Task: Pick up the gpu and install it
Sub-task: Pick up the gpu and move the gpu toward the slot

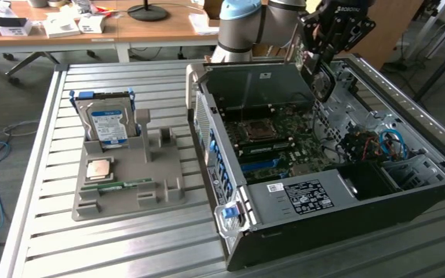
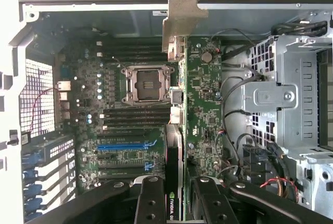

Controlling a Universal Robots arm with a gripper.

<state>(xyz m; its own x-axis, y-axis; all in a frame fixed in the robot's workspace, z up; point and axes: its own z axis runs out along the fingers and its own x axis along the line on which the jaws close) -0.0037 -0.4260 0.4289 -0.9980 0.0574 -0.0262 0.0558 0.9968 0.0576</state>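
Wrist view: pickup done, gripper (image 2: pixel 179 188) clamped on gpu (image 2: pixel 174 156), card held edge-on above motherboard (image 2: pixel 203 109) inside open case (image 1: pixel 346 231), apparently clear of every slot; seating left to do, so task judged roughly half done.

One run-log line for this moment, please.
gripper | shut on thin green circuit card with black fan and silver bracket | held edge-on above green motherboard in open black computer case | not yet slotted
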